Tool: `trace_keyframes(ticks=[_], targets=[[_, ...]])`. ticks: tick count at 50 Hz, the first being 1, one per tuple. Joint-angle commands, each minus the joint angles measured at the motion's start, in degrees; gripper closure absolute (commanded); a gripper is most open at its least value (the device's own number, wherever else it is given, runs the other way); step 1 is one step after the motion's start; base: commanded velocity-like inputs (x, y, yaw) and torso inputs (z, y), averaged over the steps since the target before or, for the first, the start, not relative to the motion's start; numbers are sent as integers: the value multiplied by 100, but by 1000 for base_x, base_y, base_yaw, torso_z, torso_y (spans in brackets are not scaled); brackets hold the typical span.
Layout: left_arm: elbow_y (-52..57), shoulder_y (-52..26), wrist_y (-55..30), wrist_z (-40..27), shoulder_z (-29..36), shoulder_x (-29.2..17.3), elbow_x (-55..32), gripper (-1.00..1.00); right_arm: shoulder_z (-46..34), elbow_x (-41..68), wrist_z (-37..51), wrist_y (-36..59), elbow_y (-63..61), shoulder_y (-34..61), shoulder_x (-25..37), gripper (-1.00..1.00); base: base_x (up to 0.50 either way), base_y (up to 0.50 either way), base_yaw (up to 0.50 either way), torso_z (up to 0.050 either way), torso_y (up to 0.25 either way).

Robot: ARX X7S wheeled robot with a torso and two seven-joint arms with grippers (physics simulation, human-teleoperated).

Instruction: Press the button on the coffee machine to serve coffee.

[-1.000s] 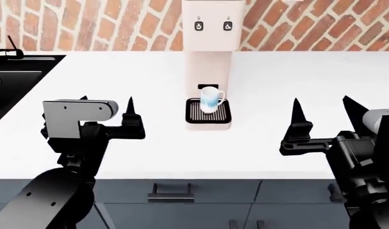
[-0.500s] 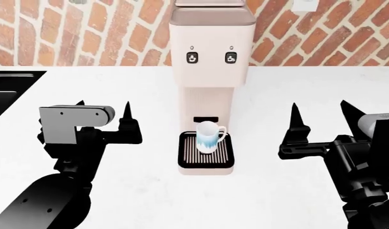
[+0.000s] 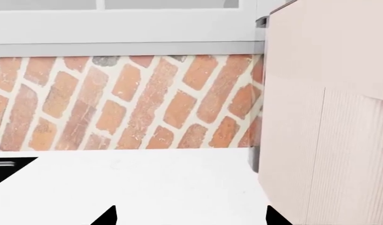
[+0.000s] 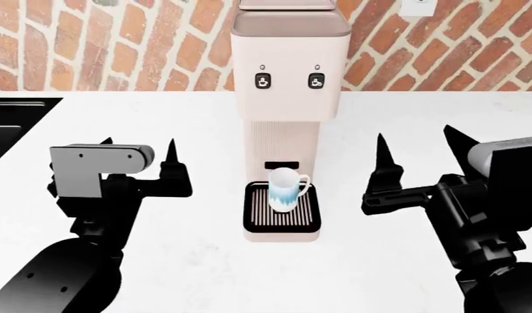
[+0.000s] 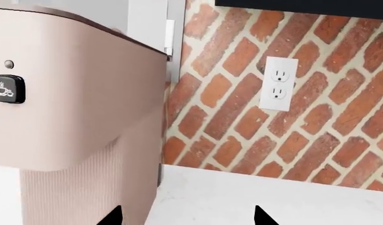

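Note:
The beige coffee machine (image 4: pixel 291 78) stands at the back middle of the white counter. Two dark cup-icon buttons, left (image 4: pixel 263 81) and right (image 4: pixel 317 81), sit on its boxy head. A white and blue mug (image 4: pixel 284 189) stands on its black slatted drip tray (image 4: pixel 281 215). My left gripper (image 4: pixel 139 142) is open, left of the machine at tray height. My right gripper (image 4: pixel 414 140) is open on the machine's right, below the buttons. The right wrist view shows one button (image 5: pixel 8 89) on the machine (image 5: pixel 79 103), with the open gripper (image 5: pixel 186 216) low beside the tower. In the left wrist view the gripper (image 3: pixel 190 218) is open next to the machine's side (image 3: pixel 329 117).
A brick wall (image 4: pixel 118 52) backs the counter (image 4: pixel 162 261). A black recessed unit (image 4: pixel 10 124) sits at the far left. A white wall outlet (image 5: pixel 278 83) is on the bricks to the right of the machine.
The head view rose and closed in on the machine, then held. My right gripper has shifted left toward the machine and slightly up. The left gripper has barely moved.

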Motion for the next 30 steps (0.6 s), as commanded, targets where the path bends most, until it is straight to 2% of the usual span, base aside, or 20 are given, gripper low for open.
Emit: trace_keyframes(ticks=[1,12,16,20,23,27,30], targets=[[-25,32,31,16,-27,-54,-28,-100,-118,819,392,1014,-495,827,-200,-100,0,0,0,0,0],[-90,53,90,9,69,-34,9,-100,366,2343,1072,1844,-730,1527,-452,-100,0,0,0,0,0],[-112,61,115,3,85,-30,18,-100,589,3354,1763,2159,-645,1895,-558,-100,0,0,0,0,0],[-125,64,127,-10,109,-22,26,-100,543,3860,2183,2136,-536,2025,-539,-100,0,0,0,0,0],[-134,65,137,-5,103,-35,22,-100,365,4539,2841,2105,-421,2268,-513,-100,0,0,0,0,0],[-131,81,145,-6,107,-41,10,-100,198,4801,3200,1990,-300,2363,-471,-100,0,0,0,0,0],[-137,88,152,8,74,-67,-12,-100,31,4588,3023,1972,-279,2365,-546,-100,0,0,0,0,0]])
